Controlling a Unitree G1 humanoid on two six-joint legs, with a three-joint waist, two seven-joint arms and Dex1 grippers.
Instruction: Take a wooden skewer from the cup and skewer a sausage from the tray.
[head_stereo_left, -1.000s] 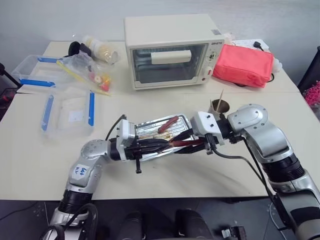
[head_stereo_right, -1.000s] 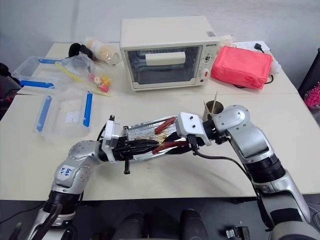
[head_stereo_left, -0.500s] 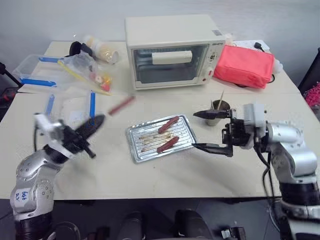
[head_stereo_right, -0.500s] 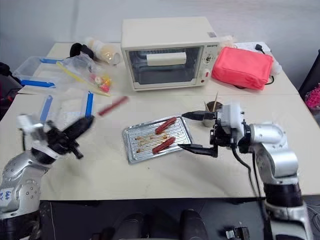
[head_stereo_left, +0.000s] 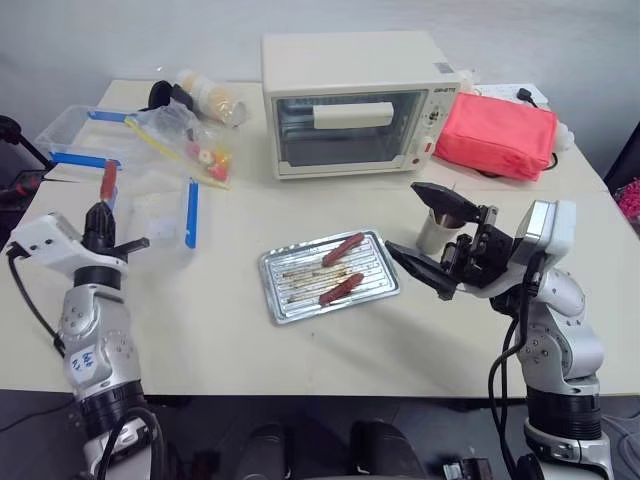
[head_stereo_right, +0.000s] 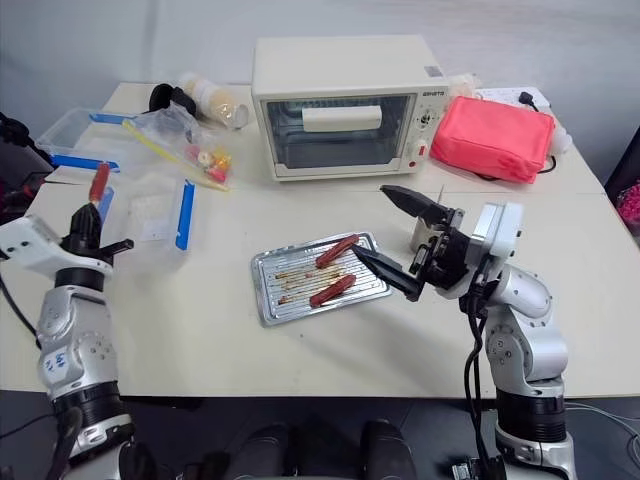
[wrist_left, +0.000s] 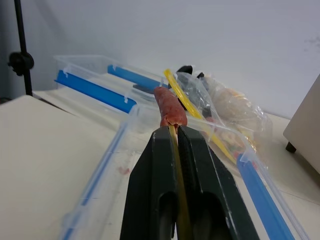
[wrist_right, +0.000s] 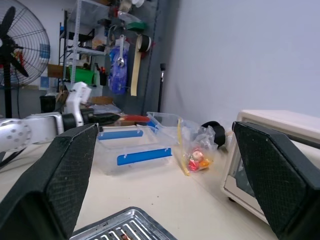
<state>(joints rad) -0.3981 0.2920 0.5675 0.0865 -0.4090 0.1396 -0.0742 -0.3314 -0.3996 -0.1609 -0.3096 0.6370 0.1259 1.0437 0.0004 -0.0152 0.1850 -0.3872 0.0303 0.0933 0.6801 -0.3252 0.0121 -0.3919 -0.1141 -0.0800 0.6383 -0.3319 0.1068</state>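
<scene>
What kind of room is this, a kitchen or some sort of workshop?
Probably a lab or workshop set up as a mock kitchen: a toaster oven and a tray of sausages sit on plain tables, while shelving with tools and a floor fan stand behind.

- Bright, even, soft light from overhead; shadows on the pale surface (head_stereo_left: 300, 360) are faint.
- The metal tray (head_stereo_left: 290, 305) shows mild glare.
- Left wrist view: the nearby black fingers (wrist_left: 150, 195) are fairly sharp, and the background is too.
</scene>
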